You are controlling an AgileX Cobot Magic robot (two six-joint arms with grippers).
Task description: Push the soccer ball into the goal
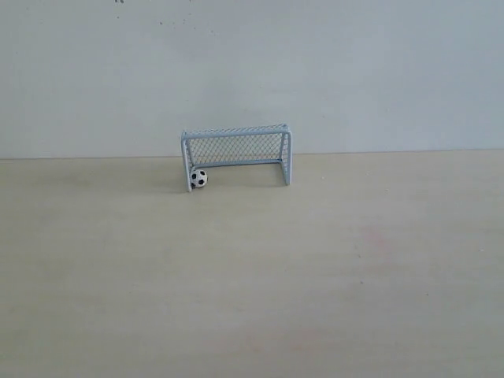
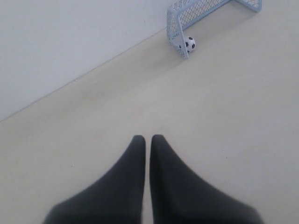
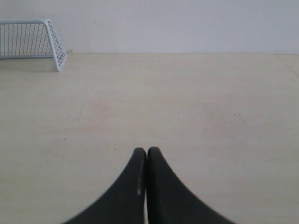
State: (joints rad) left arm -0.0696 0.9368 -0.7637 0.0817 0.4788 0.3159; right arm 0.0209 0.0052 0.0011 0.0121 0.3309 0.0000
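The small soccer ball (image 1: 198, 179) rests on the table just inside the goal's left post, at the mouth of the goal (image 1: 236, 154). In the left wrist view the soccer ball (image 2: 188, 44) sits by the near post of the goal (image 2: 196, 14), far from my left gripper (image 2: 148, 138), which is shut and empty. The right wrist view shows part of the goal (image 3: 32, 39) far off, with no ball visible, and my right gripper (image 3: 146, 151) shut and empty. Neither gripper appears in the exterior view.
The pale wooden table (image 1: 252, 276) runs up to a plain white wall (image 1: 252, 71) right behind the goal. A table edge or seam shows at far right in the right wrist view (image 3: 288, 63).
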